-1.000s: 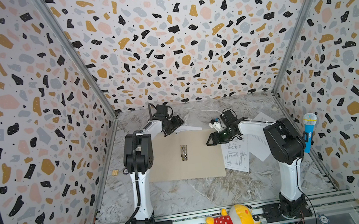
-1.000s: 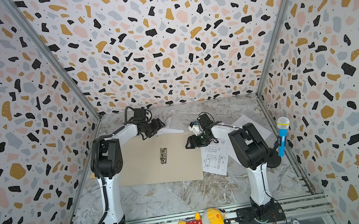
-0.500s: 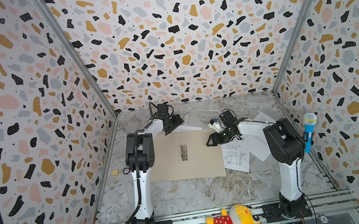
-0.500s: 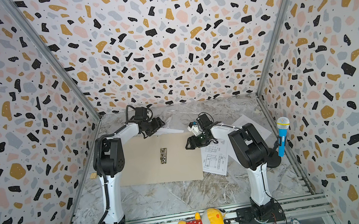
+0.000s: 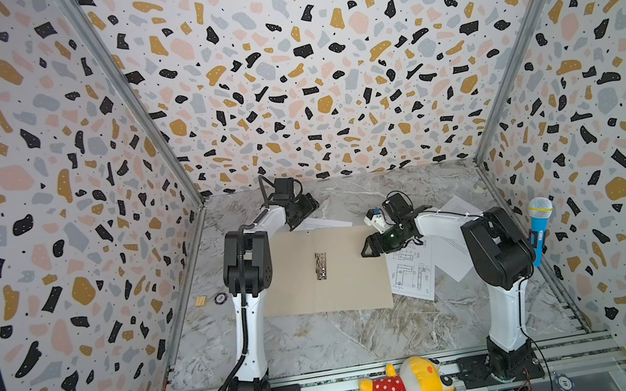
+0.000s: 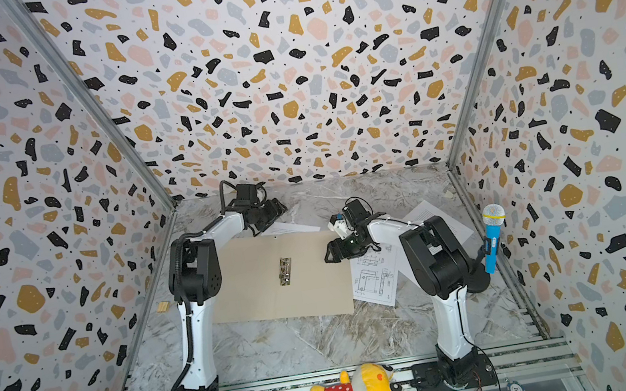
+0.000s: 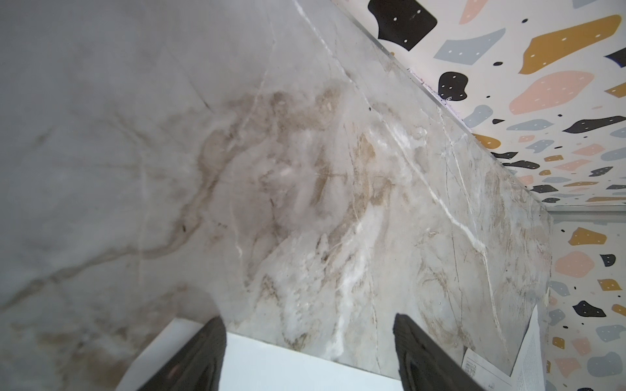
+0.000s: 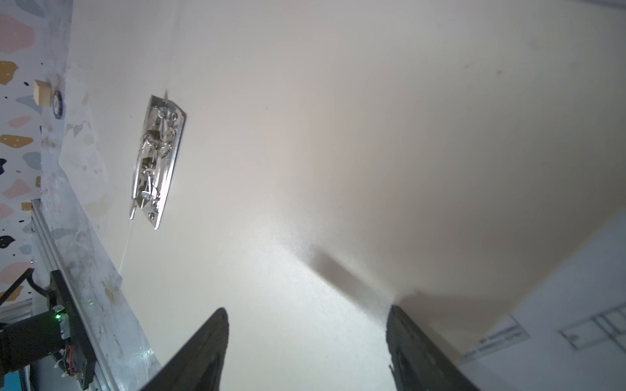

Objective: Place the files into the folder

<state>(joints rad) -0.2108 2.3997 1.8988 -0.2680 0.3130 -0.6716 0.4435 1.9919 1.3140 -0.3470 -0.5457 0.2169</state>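
We've got our left gripper (image 5: 306, 207) wide open, empty, over a white sheet (image 5: 328, 223); right gripper (image 5: 369, 248) open, empty above the folder (image 5: 299, 282), metal clip (image 5: 321, 264) ahead, drawing sheet (image 5: 412, 278) beside.

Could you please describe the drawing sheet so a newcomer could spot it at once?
Start at the open tan folder lying flat in the middle. Beside its right edge lies a white sheet. Unlike the text-only sheets nearby, it bears black technical line drawings.
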